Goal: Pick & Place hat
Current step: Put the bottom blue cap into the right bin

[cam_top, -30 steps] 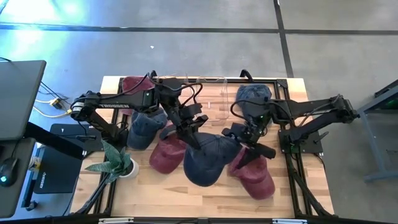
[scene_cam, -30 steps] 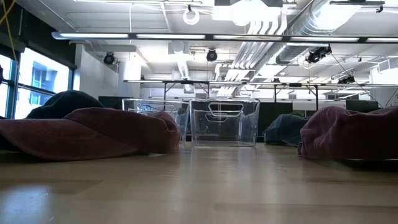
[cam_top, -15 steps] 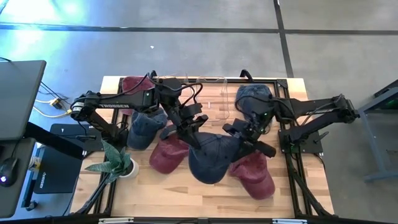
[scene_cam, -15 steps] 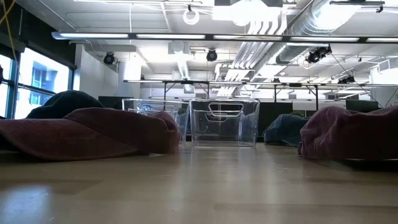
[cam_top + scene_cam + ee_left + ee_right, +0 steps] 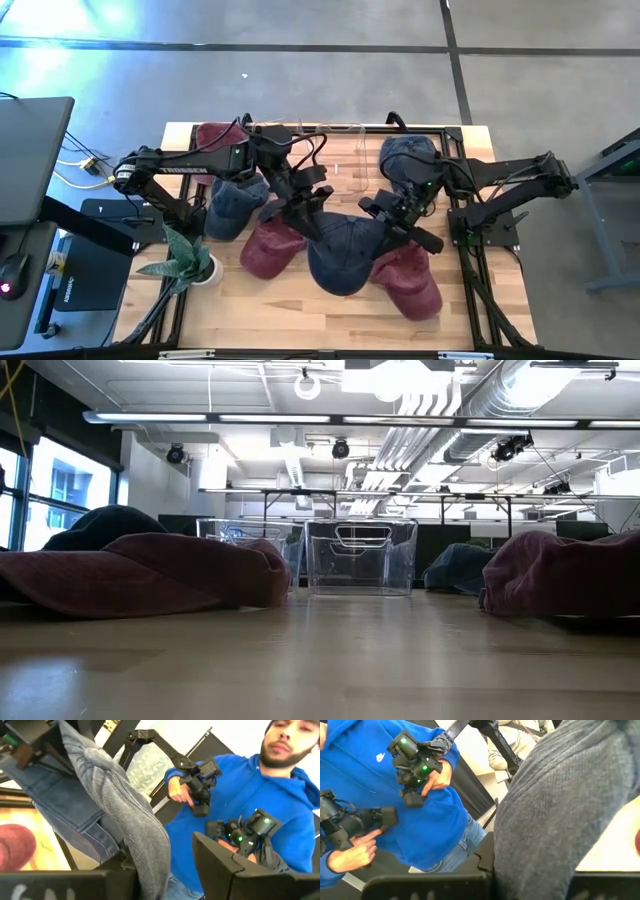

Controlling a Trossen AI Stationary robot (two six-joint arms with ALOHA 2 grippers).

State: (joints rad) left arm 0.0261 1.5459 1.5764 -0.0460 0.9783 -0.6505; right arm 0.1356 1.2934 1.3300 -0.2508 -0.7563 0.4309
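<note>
1. Navy fabric forms the hat (image 5: pixel 340 258) held up between the 2 grippers over the middle of the wooden table (image 5: pixel 250 300).
2. The left gripper (image 5: pixel 312 222) sits at the hat's upper left edge. In the left wrist view grey-blue cloth (image 5: pixel 135 830) runs down between its dark fingers (image 5: pixel 220 870), which stand partly apart with the cloth in the gap; whether they pinch it cannot be told.
3. The right gripper (image 5: pixel 398 232) sits at the hat's upper right edge, fingers clamped on the fabric. In the right wrist view the cloth (image 5: pixel 555 810) fills the space directly ahead of the fingers.
4. Just below the right gripper, a maroon hat (image 5: pixel 408 280) lies on the table, partly under the navy hat's right side.
5. Just below and to the left of the left gripper, a second maroon hat (image 5: pixel 272 250) lies on the table, clear of the navy hat.
6. Behind the left gripper, under its arm, a blue hat (image 5: pixel 232 205) rests, with another maroon hat (image 5: pixel 215 135) at the table's far left corner.
7. Behind the right gripper lies a further blue hat (image 5: pixel 405 152).
8. Between the 2 arms, at the far edge, stands a clear plastic bin (image 5: pixel 320 150).
9. A potted plant (image 5: pixel 190 258) stands at the table's left edge.
10. Both wrist views show a person in a blue hoodie (image 5: pixel 385 800) beyond the table, holding hand controllers (image 5: pixel 200 787).
</note>
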